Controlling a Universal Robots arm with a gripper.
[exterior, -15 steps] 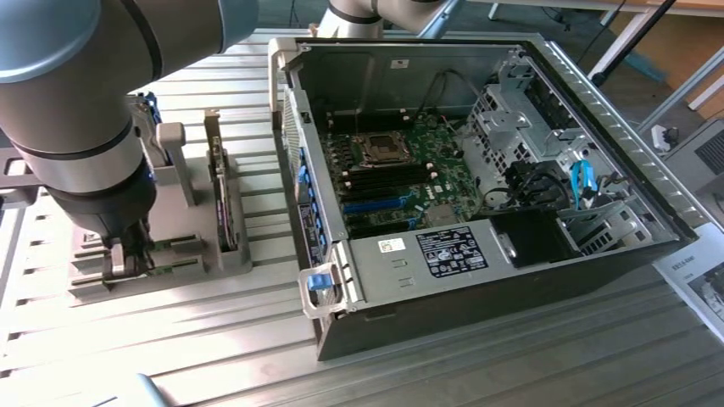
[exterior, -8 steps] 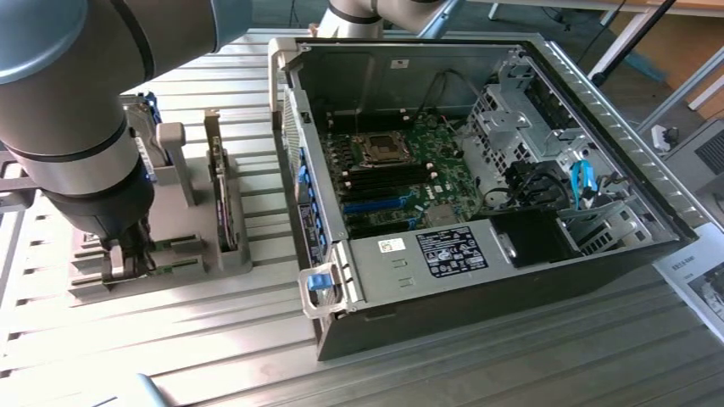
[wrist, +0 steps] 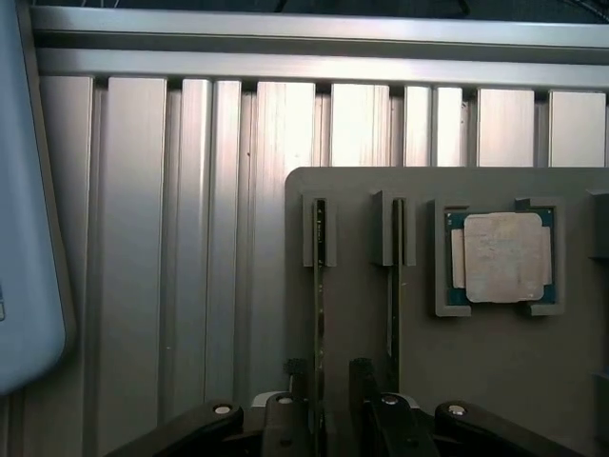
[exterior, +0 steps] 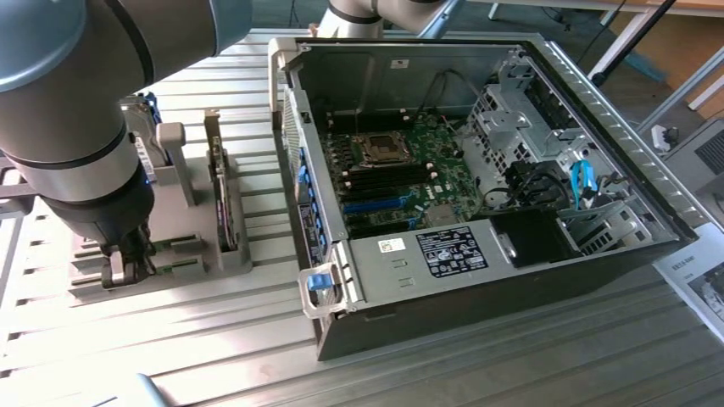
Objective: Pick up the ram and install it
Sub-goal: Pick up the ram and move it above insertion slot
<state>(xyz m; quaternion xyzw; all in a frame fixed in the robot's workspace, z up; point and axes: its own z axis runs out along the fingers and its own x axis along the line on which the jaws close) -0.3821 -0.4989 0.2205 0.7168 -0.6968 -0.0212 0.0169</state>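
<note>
An open computer case lies on a slatted metal table with its green motherboard exposed. At the exterior view's left sits a grey holder, with a square silver processor in its recess. A printed sheet lies at the exterior view's right, near the case.

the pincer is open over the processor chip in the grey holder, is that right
No. The pincer is open, but astride a ram stick standing in the grey holder, not over the processor chip, which sits off to one side in its own recess. The wrist view shows it.
</note>
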